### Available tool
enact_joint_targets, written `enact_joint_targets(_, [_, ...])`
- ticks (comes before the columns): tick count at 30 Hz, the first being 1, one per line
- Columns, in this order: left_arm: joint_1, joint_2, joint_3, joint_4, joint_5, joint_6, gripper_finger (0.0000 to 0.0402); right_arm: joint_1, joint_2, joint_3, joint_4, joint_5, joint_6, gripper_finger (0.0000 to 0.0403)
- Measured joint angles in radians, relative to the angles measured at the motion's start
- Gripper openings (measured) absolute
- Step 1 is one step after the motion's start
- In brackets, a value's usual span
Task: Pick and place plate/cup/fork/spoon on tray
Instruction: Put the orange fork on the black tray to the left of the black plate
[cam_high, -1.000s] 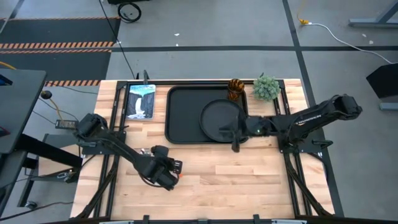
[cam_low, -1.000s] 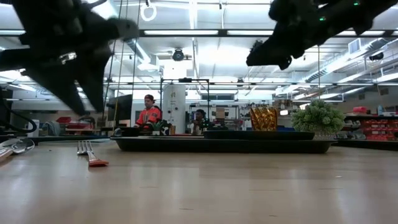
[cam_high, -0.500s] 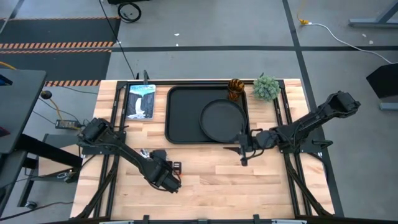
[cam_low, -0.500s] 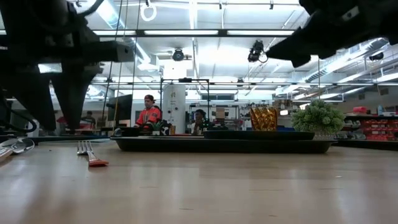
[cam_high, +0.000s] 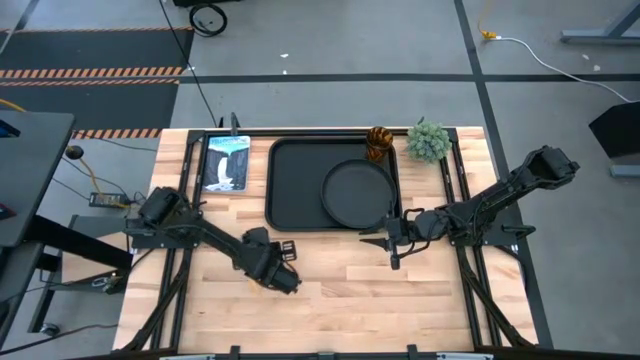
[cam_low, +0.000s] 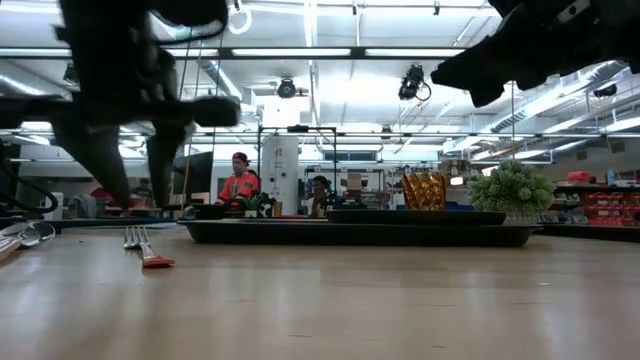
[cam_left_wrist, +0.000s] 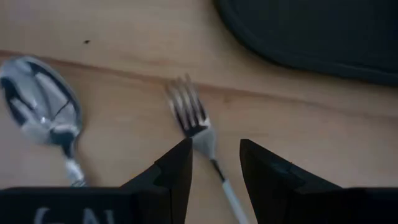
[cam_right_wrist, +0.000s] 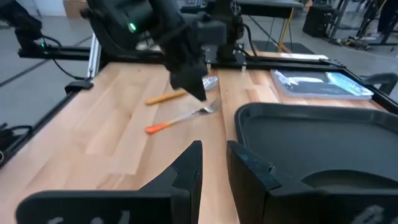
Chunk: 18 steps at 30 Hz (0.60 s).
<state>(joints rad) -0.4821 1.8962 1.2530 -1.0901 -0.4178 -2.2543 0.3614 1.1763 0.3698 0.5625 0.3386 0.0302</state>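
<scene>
The black plate (cam_high: 356, 194) lies on the right half of the black tray (cam_high: 295, 185). The amber cup (cam_high: 378, 142) stands at the tray's far right corner. The fork (cam_left_wrist: 193, 118) and the spoon (cam_left_wrist: 42, 107) lie side by side on the wood, left of the tray's near edge; both also show in the right wrist view, fork (cam_right_wrist: 186, 117) and spoon (cam_right_wrist: 166, 96). My left gripper (cam_left_wrist: 214, 168) hovers open over the fork, one finger on either side of its neck. My right gripper (cam_high: 385, 242) is open and empty, just off the tray's near right corner.
A small green plant (cam_high: 428, 140) stands at the far right, beside the cup. A blue-and-white card (cam_high: 226, 162) lies left of the tray. Bare wood (cam_high: 400, 300) stretches along the near side. People stand in the room beyond (cam_low: 240, 185).
My left gripper has gone toward the far edge and a little right, and has turned, still at a slant, over the fork. My right gripper has drawn back from the plate's near right rim toward the near edge, off the tray. The plate has stayed put.
</scene>
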Motion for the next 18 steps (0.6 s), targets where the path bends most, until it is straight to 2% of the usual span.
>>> enact_joint_targets(5, [0.04, 0.032, -0.001, 0.054, 0.039, 0.083, 0.0142, 0.0, 0.003, 0.0, 0.013, -0.025, 0.0, 0.008])
enact_joint_targets(15, [0.02, 0.038, 0.0, 0.108, 0.136, 0.083, 0.0142, 0.0, 0.003, 0.0, 0.022, -0.034, 0.001, 0.008])
enact_joint_targets(18, [0.012, 0.038, 0.0, 0.106, 0.134, 0.067, 0.0142, 0.0, 0.003, 0.0, 0.029, -0.043, 0.001, 0.008])
